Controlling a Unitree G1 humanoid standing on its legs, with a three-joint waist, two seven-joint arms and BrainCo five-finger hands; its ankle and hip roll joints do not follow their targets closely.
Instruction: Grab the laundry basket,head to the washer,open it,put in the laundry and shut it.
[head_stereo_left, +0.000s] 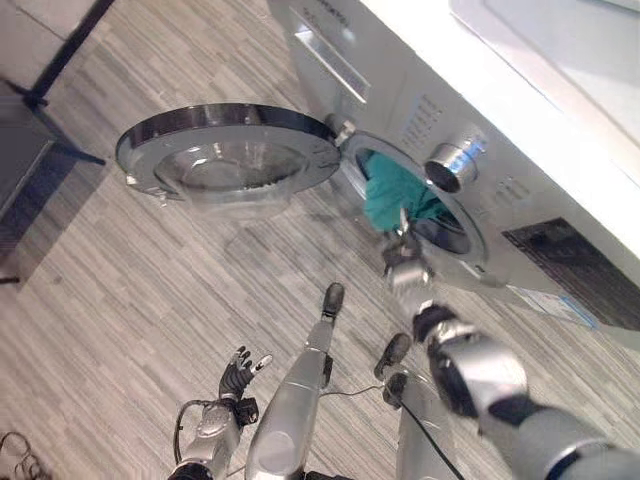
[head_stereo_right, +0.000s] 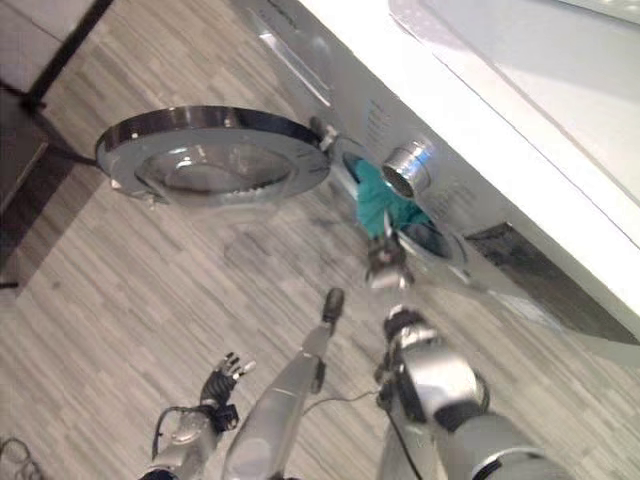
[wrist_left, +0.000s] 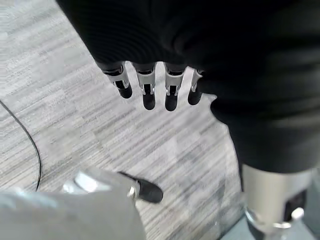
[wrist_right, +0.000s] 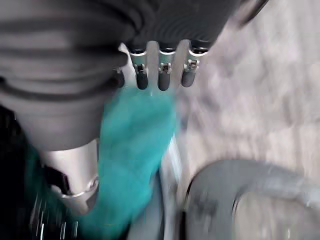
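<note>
A silver-grey front-loading washer (head_stereo_left: 420, 90) stands on grey wood-patterned flooring (head_stereo_left: 130, 290), its top and far side cut off by the frame. Its round chrome-rimmed glass door (head_stereo_left: 228, 152) is swung wide open to the robot's left. Teal cloth laundry (head_stereo_left: 395, 193) hangs in the round opening, partly over the lower rim and partly inside the dark drum, where its far end is hard to make out. The right hand (head_stereo_left: 402, 258) reaches toward the opening just below the cloth; in the right wrist view its fingers (wrist_right: 161, 75) are straight and loose above the teal cloth, gripping nothing. The left hand (head_stereo_left: 240, 372) hangs low near the floor, fingers relaxed and apart, holding nothing.
</note>
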